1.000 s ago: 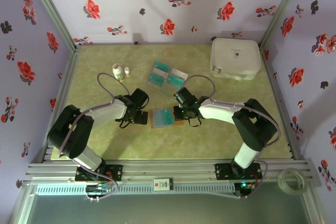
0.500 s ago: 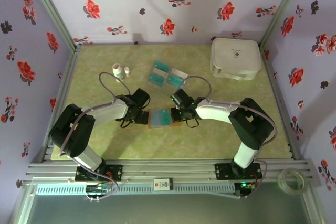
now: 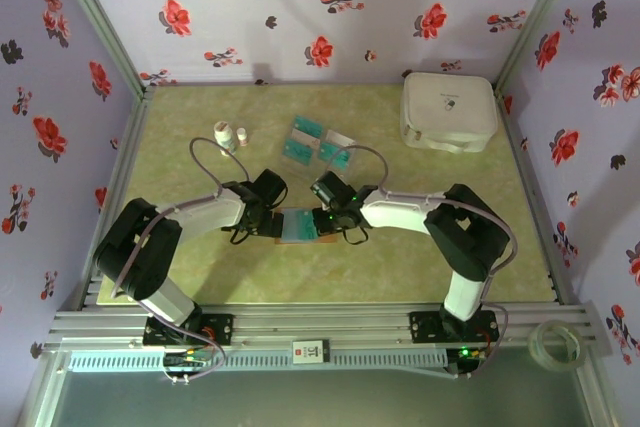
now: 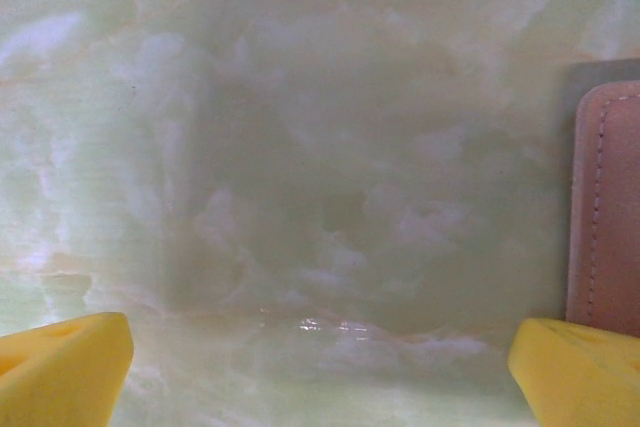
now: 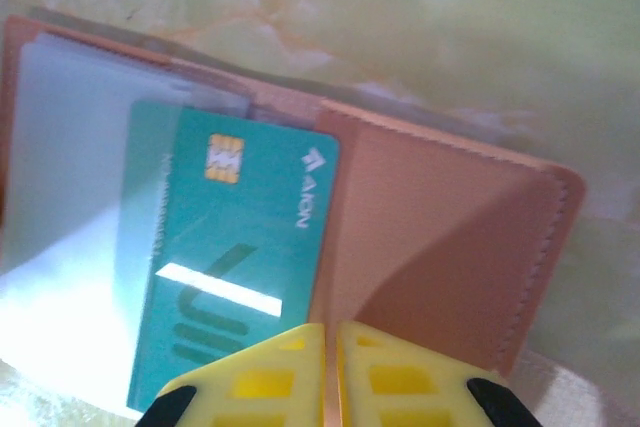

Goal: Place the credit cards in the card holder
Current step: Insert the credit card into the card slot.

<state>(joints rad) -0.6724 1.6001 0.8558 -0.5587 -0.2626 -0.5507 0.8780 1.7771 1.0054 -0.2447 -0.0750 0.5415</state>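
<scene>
The reddish-brown card holder lies on the green table between both grippers, and a teal credit card lies inside it. In the right wrist view that card sits half under a clear sleeve, beside the brown flap. My right gripper is shut at the card's edge. At the holder's left edge, my left gripper is open over bare table. Several more credit cards lie farther back.
A large white rounded case stands at the back right. Small white bottles stand at the back left. Flowered walls close in the table on three sides. A tape roll lies off the table at the front right.
My right gripper has moved left, and the holder has slid left with it. The left gripper has hardly moved.
</scene>
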